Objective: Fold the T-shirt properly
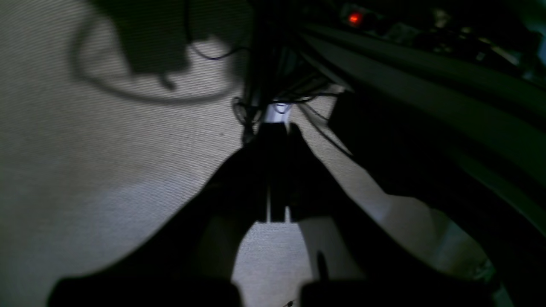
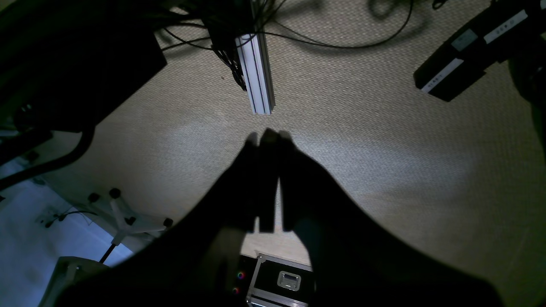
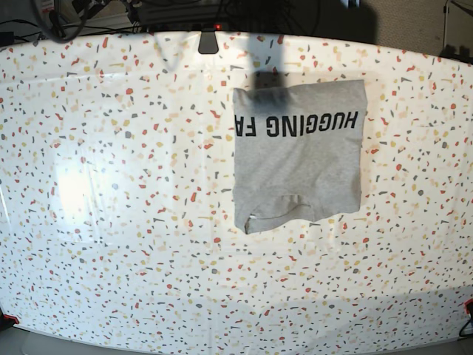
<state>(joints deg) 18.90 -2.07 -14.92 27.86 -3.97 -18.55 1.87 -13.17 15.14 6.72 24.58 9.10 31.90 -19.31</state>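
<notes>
A: Left gripper (image 1: 279,128) fingers (image 1: 298,179)?
B: Pressed together, nothing between them. Dark silhouette, pointing down at beige carpet (image 1: 85,179); black cables hang just beyond the tips.

A: Right gripper (image 2: 268,135)?
B: Same. Fingers (image 2: 298,187) closed on nothing, aimed down at the carpet, tips near the end of an aluminium rail (image 2: 258,72). A black case (image 2: 283,279) lies below.

A: Arms over the table?
B: Neither appears in the base view.

A: T-shirt (image 3: 299,159)?
B: Folded into a rectangle, flat on the speckled table (image 3: 111,185), toward the far edge, right of centre. Black lettering runs across its far part.
</notes>
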